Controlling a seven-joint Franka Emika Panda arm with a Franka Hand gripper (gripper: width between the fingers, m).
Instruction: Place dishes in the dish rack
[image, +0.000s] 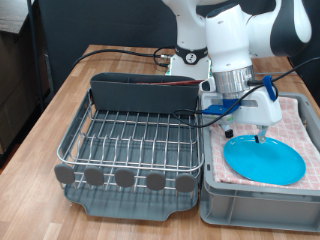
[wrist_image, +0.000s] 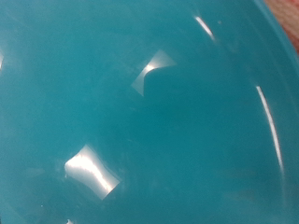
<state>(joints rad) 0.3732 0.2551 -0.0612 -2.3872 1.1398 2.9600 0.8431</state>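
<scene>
Hand (image: 260, 135) sits low over the blue plate (image: 264, 159), at its far edge; its fingers are spread. Wrist view is filled by the plate's glossy surface (wrist_image: 140, 121). Plate lies flat on pink checkered cloth in the grey crate (image: 255, 208) at the exterior view's right. Dish rack (image: 135, 140) stands just beside the crate, its wire grid unoccupied. Bench (image: 50, 115) surrounds both.
</scene>
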